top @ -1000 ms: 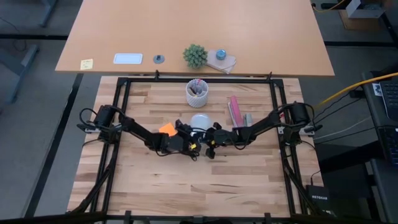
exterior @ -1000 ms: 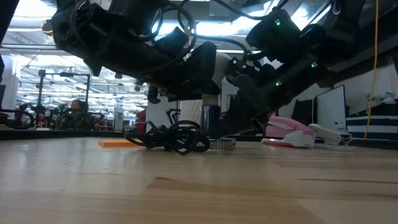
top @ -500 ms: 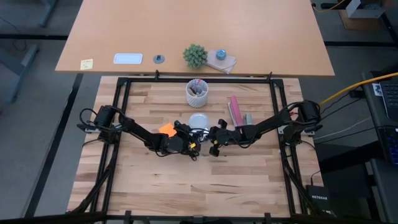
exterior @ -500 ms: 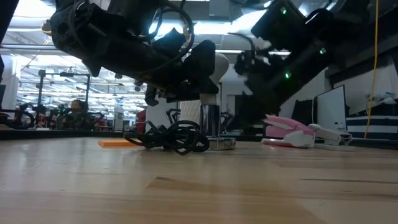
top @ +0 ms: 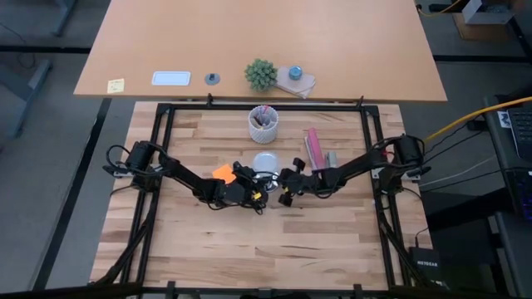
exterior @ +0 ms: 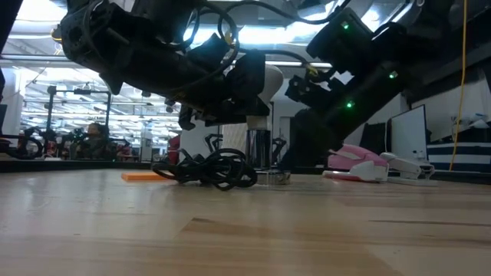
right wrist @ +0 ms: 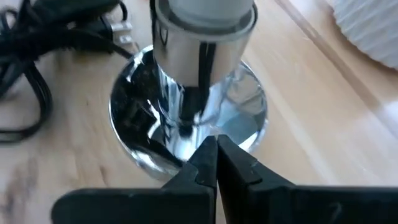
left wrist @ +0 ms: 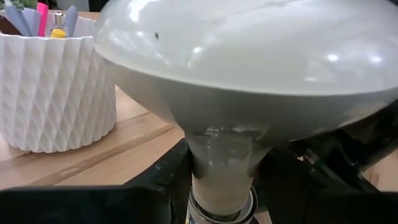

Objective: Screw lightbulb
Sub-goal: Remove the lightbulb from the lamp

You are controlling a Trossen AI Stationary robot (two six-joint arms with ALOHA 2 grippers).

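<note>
The bulb (left wrist: 249, 81) is gripped by the left hand (top: 249, 189); it should be turned squarely while the clenched, empty right hand (right wrist: 214, 158) steadies the fitting (right wrist: 186, 118).

Two dark jointed arms, looping black cables, green indicator lights.

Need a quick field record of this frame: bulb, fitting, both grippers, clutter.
bulb: white bulb upright, its narrow base in the fitting
fitting: silvery fitting standing on the table, black cord bunched beside it
left gripper: left gripper at the bulb's neck, one finger on each side
right gripper: right gripper shut, low, fingertips pointing at the fitting's base
clutter: white cup of pens behind the bulb
</note>
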